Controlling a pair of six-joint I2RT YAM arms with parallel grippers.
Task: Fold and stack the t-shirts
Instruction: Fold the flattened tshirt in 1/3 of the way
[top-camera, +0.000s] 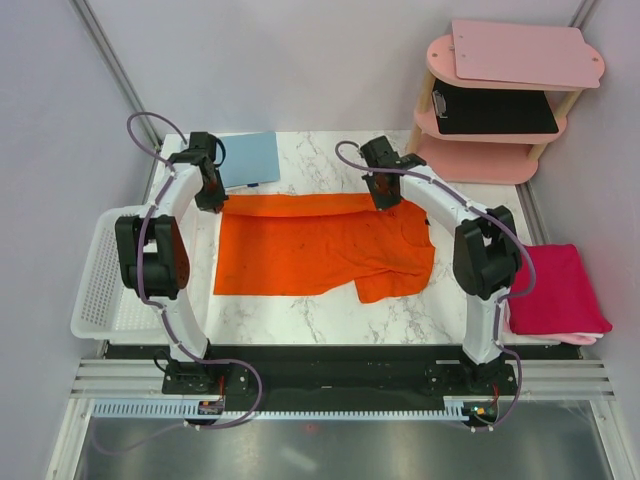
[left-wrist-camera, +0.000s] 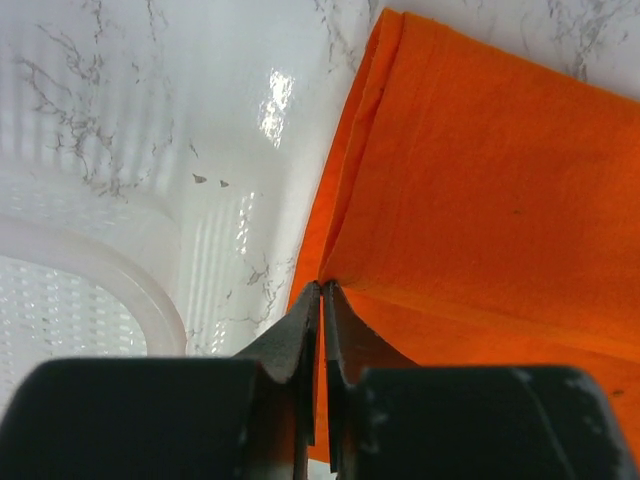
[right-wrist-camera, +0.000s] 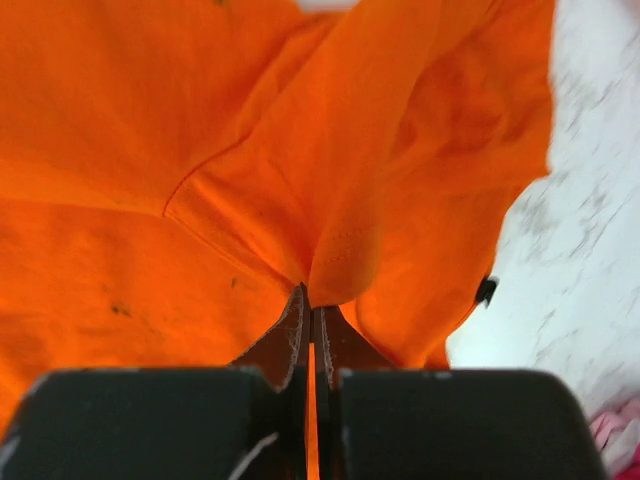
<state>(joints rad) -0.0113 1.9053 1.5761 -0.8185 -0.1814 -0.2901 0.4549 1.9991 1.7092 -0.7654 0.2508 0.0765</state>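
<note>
The bright orange t-shirt (top-camera: 320, 248) lies spread on the marble table, its far strip folded over toward me. My left gripper (top-camera: 215, 200) is shut on the shirt's far left edge; in the left wrist view the orange t-shirt (left-wrist-camera: 480, 170) is pinched between the closed fingertips (left-wrist-camera: 322, 290). My right gripper (top-camera: 388, 198) is shut on the shirt's far right part near a sleeve; in the right wrist view the bunched orange t-shirt (right-wrist-camera: 340, 190) hangs from the closed tips (right-wrist-camera: 312, 300). A folded magenta-pink t-shirt (top-camera: 560, 290) lies at the table's right edge.
A white plastic basket (top-camera: 100, 285) stands at the left edge and its rim shows in the left wrist view (left-wrist-camera: 110, 290). A light-blue clipboard (top-camera: 248, 160) lies at the back left. A pink shelf unit (top-camera: 500, 100) with a pale pink board on top stands at the back right.
</note>
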